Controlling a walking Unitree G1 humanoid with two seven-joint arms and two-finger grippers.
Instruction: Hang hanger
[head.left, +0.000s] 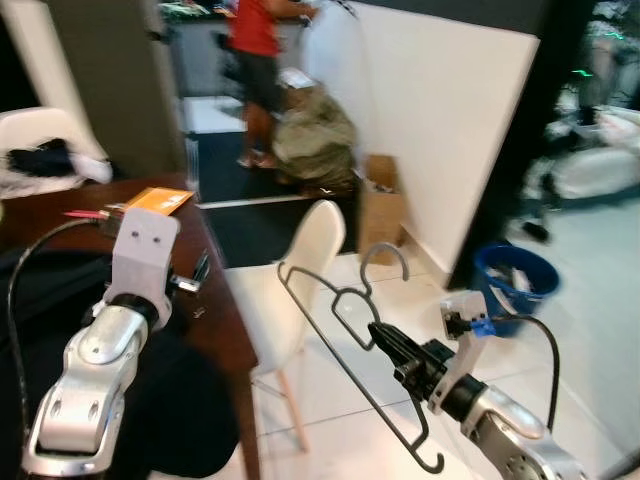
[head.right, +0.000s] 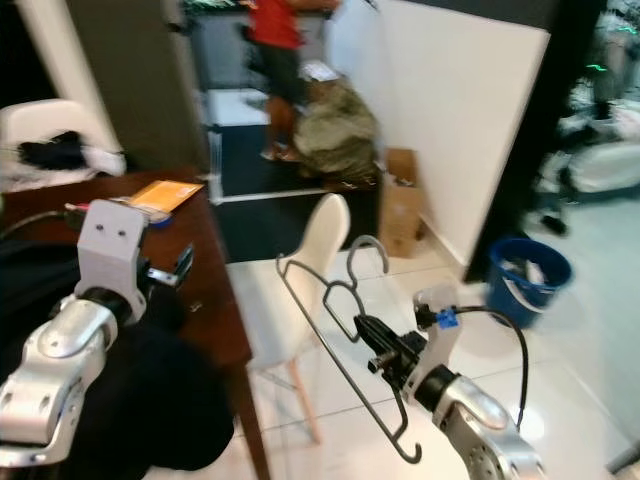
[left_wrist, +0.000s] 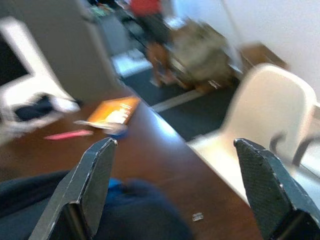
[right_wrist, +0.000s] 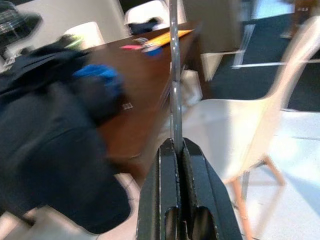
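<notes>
Hanger: dark wire type, held in the air by the right pincer over the white tiled floor, just in front of a white moulded chair with wooden legs. The hook end points up and curls toward the white wall; one long wire side runs down and ends in a small curl beside the right forearm. In the right wrist view the right pincer has its two black fingers pressed together on the wire, which rises straight out from between them.

The left pincer is raised above the dark brown tabletop, near its edge next to the chair. Its fingers stand wide apart with nothing between them.

On the tabletop lie an orange booklet and a pink pen at the far end, and a mass of dark clothing with a blue patch at the near end, under the left arm. A second white chair with dark items on its seat stands beyond the tabletop.

Past the chair, a cardboard box rests against the wall, and an olive-coloured bundle lies on a dark mat. A person in a red top stands behind the bundle. A blue bin stands on the floor at the robot's right. All views are somewhat blurred.
</notes>
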